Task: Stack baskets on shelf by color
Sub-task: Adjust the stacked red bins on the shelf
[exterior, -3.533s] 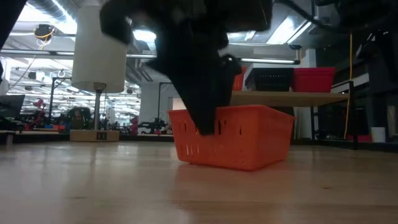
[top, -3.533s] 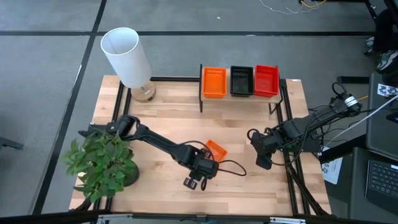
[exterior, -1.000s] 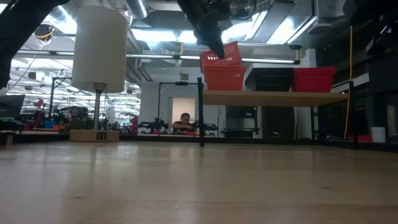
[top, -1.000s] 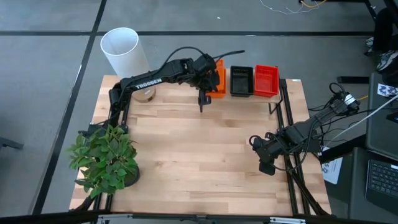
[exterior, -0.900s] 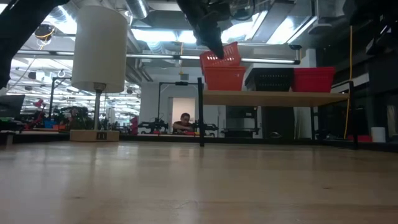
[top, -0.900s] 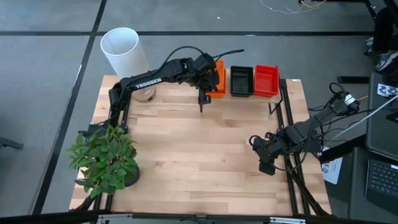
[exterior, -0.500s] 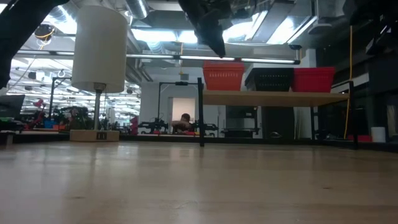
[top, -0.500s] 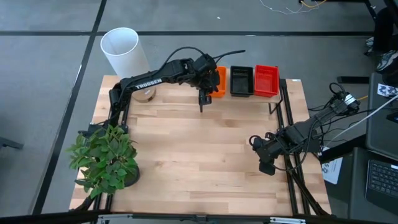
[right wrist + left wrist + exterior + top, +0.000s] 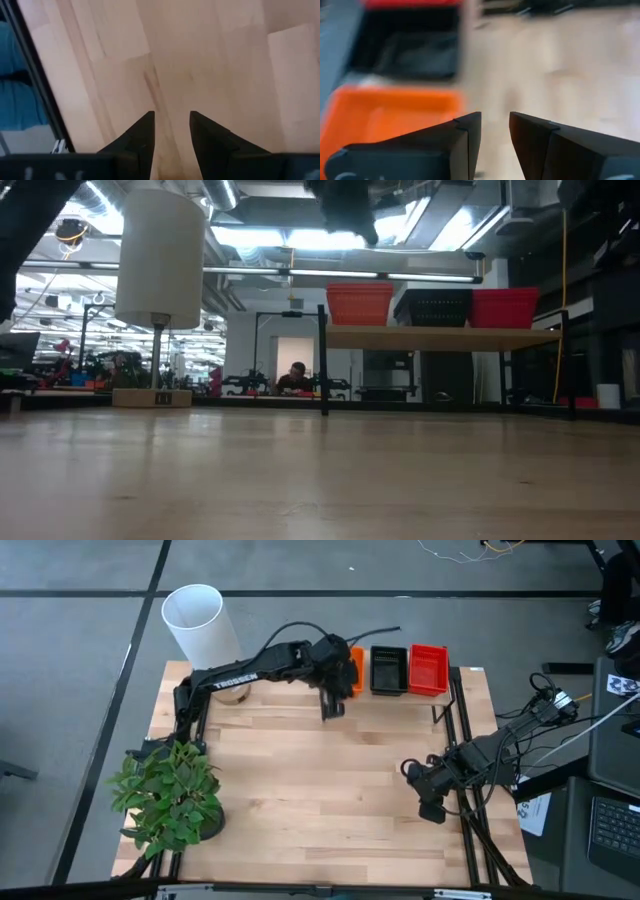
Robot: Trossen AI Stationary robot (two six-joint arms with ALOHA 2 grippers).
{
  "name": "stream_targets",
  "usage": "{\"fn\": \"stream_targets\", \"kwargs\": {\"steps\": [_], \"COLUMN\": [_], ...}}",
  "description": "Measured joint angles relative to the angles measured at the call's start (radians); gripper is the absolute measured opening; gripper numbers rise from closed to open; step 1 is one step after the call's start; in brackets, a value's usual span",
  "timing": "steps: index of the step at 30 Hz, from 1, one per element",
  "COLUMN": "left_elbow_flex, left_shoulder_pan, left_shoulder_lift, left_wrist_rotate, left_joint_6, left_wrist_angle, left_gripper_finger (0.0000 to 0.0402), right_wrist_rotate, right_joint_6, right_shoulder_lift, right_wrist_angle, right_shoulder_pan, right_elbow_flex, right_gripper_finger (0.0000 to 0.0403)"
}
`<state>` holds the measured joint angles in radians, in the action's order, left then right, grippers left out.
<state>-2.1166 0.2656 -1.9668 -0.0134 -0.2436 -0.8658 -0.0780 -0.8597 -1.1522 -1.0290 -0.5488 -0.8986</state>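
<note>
Baskets stacked orange, black, red on shelf.

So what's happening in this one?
The left gripper is open and empty, up by the orange baskets on the shelf, next to the black baskets and red baskets. The right gripper waits open over the table near its right edge.

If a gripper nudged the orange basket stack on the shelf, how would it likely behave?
The orange basket stack looks like thin, light plastic, so it would probably slide easily on the shelf. It sits low and wide, so tipping seems unlikely. Its position near the shelf's end suggests it could fall off.
</note>
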Motion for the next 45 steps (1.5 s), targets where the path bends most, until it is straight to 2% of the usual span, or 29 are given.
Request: {"fn": "stream_targets", "kwargs": {"steps": [4, 6, 9, 11, 13, 18, 23, 28, 34, 38, 45], "left_elbow_flex": [-0.001, 0.0, 0.0, 0.0, 0.0, 0.023, 0.087, 0.281, 0.6, 0.806, 1.162], "left_shoulder_pan": [-0.059, -0.089, -0.129, -0.13, -0.119, -0.08, -0.02, 0.037, 0.062, 0.053, -0.019], "left_shoulder_lift": [0.041, 0.058, 0.09, 0.117, 0.137, 0.176, 0.231, 0.364, 0.585, 0.76, 1.085], "left_wrist_rotate": [-0.151, -0.154, -0.106, -0.111, -0.141, -0.236, -0.334, -0.462, -0.471, -0.437, -0.289], "left_joint_6": [-0.018, -0.078, -0.123, -0.129, -0.124, -0.116, -0.128, -0.129, -0.071, 0.006, 0.147], "left_wrist_angle": [-0.045, -0.099, -0.232, -0.356, -0.412, -0.427, -0.434, -0.39, -0.19, -0.028, 0.33], "left_gripper_finger": [0.0094, 0.0094, 0.0094, 0.0094, 0.0094, 0.0094, 0.0094, 0.0094, 0.0094, 0.0094, 0.0094], "right_wrist_rotate": [0.019, 0.049, 0.112, 0.17, 0.228, 0.358, 0.517, 0.637, 0.794, 0.812, 0.809], "right_joint_6": [0.004, 0.004, 0.006, 0.031, 0.054, -0.034, -0.053, -0.051, -0.036, 0.009, 0.232], "right_shoulder_lift": [0.0, 0.0, -0.001, 0.001, 0.01, 0.123, 0.268, 0.356, 0.404, 0.41, 0.424], "right_wrist_angle": [0.008, 0.032, 0.048, 0.036, 0.007, -0.065, 0.0, 0.108, 0.142, 0.207, 0.39], "right_shoulder_pan": [0.0, -0.005, -0.024, -0.045, -0.072, -0.16, -0.296, -0.377, -0.384, -0.384, -0.378], "right_elbow_flex": [0.0, 0.0, 0.0, 0.0, 0.0, 0.0, 0.03, 0.124, 0.197, 0.201, 0.198], "right_gripper_finger": [0.0123, 0.0123, 0.0123, 0.0123, 0.0123, 0.0123, 0.0123, 0.0123, 0.0123, 0.0123, 0.0123]}}
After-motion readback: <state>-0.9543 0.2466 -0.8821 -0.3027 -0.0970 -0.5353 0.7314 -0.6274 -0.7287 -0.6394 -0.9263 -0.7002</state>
